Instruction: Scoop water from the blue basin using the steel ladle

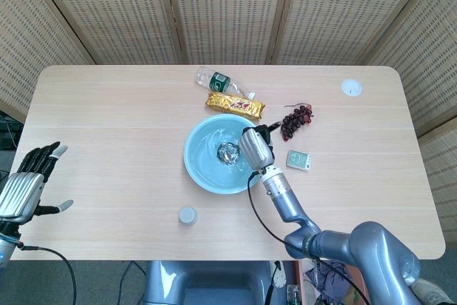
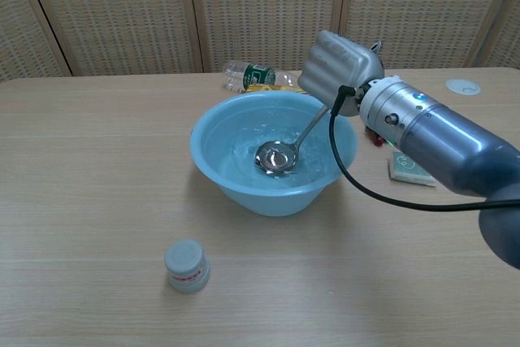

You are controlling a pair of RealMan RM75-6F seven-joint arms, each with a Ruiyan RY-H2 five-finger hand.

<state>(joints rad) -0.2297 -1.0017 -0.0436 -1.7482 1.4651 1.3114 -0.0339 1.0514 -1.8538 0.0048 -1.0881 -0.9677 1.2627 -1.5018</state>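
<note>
The blue basin stands mid-table with rippled water in it. My right hand grips the handle of the steel ladle at the basin's right rim. The ladle's bowl lies low in the water near the basin's middle. My left hand hovers off the table's left edge with fingers spread and nothing in it; the chest view does not show it.
Behind the basin lie a plastic bottle and a yellow snack pack. Dark grapes and a small green-white box sit right of the basin. A small white-capped jar stands in front. A white disc is far right.
</note>
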